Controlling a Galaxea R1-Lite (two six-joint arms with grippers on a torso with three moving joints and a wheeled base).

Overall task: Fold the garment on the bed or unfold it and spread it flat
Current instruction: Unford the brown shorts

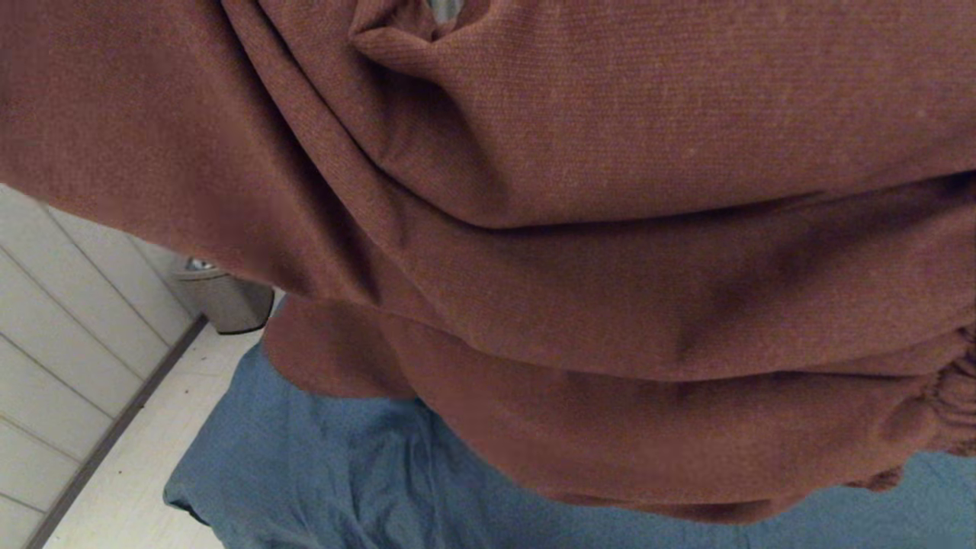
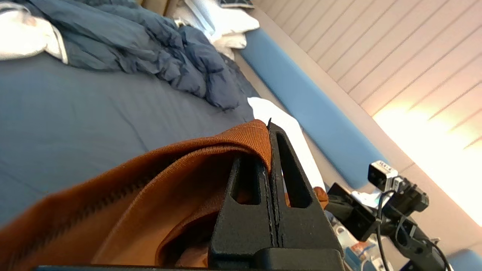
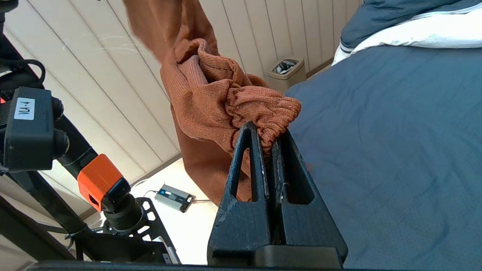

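Pale panelled walls and a light floor are framing the bed (image 1: 343, 473), whose slate-blue sheet is showing at the lower left and bottom of the head view.

The garment (image 1: 579, 252) is hanging in the air above the bed, held up so close to the head camera that rust-brown knit is filling most of that frame. It is draping in deep diagonal folds; a gathered elastic edge is puckering at the right margin. No drawstring or print is showing.

The left gripper (image 2: 269, 150) is pinching a smooth folded edge of the fabric, its fingers pressed together with cloth between them. The right gripper (image 3: 268, 145) is clamping the bunched elastic waistband, fingers likewise closed on fabric.

Judgement: step in hand is the lift-and-spread before laying flat. To do it well, the two grippers should be drawing apart until the sag between them tightens, then lowering together so the hanging hem meets the sheet first and the rest lies down without doubling under.

Outward: a rumpled blue duvet (image 2: 150, 49) and white pillows (image 2: 233, 26) are lying at the top of the left wrist frame; a small bin (image 3: 288, 71) is standing by the wall.
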